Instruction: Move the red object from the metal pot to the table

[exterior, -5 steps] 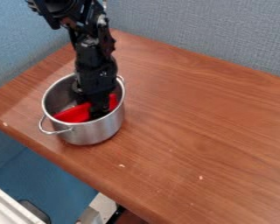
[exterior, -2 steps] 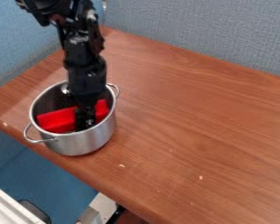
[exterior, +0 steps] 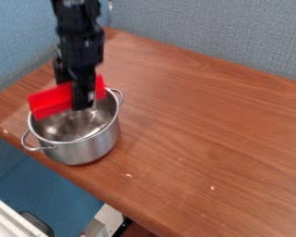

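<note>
**Red block held above the pot**

The gripper (exterior: 82,93) pointed straight down over the far left part of the table (exterior: 213,120), its jaws pinching the block (exterior: 55,98) near the block's middle. The block was bright red and long, lying roughly level, with one end sticking out to the left of the gripper and a shorter red bit showing on the right side. It hung at about rim height over the far side of the pot (exterior: 74,139), clear of the pot's floor.

The pot was shiny steel with straight sides, standing upright near the table's left edge. Its inside showed only bare metal with a dim reflection. One small loop handle stuck out on the near left side of its rim; the other handle could be made out on the far right side, just right of the arm.

The dark arm rose from the gripper toward the top of the view, in front of the blue-grey wall (exterior: 225,32). The reddish-brown wood to the right and near side of the pot lay bare, save for a few pale specks.
</note>
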### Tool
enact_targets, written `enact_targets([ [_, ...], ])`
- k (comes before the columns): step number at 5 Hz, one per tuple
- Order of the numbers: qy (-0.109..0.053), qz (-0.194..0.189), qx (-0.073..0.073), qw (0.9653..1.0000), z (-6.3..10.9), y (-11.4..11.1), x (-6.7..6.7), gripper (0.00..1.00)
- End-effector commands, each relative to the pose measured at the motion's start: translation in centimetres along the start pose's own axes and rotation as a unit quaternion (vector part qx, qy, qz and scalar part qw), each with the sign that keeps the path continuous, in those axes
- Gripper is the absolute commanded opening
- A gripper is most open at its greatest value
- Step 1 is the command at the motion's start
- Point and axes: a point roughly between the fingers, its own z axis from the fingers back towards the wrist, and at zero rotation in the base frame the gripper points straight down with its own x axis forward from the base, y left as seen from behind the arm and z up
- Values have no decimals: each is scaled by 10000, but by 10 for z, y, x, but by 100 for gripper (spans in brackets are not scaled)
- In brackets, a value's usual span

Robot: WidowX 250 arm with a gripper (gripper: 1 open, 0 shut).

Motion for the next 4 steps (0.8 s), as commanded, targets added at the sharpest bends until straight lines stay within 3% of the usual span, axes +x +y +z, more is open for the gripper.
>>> enact_targets([
  [1,-251,439,158,9986,42,5,6,0],
  [2,-309,323,168,9989,33,-17,-2,0],
  [3,-333,265,167,9990,14,-25,-5,0],
  [4,-380,162,157,9990,12,-35,-6,0],
])
